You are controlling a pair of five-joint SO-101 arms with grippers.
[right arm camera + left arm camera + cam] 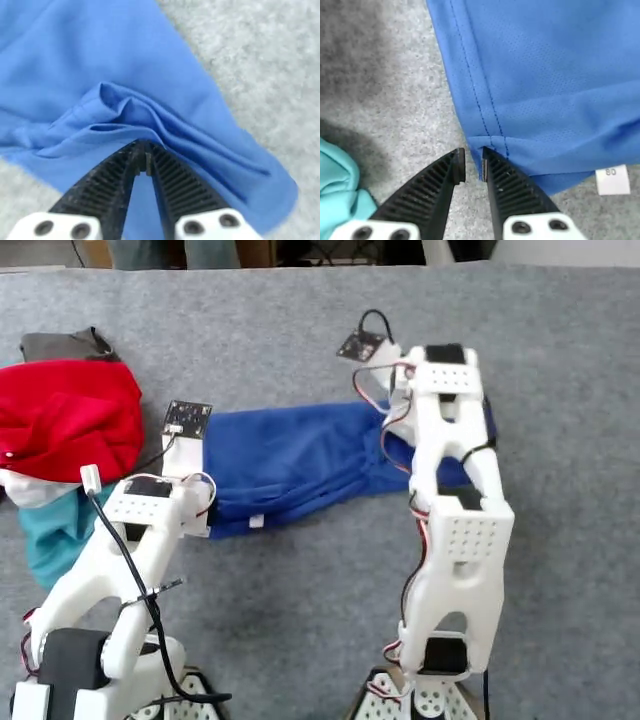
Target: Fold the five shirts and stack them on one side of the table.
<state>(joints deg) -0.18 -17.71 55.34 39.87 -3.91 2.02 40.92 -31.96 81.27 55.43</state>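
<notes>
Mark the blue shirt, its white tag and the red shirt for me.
blue shirt (290, 465): high view, middle of cloth.
white tag (611, 179): left wrist view, tag's centre.
red shirt (70, 425): high view, top of mound.

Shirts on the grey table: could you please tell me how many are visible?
5: blue fabric shirt centred on the grey table; red shirt piled at its left edge, with dark grey shirt, white shirt and teal shirt peeking out around it. More may be hidden.
</notes>
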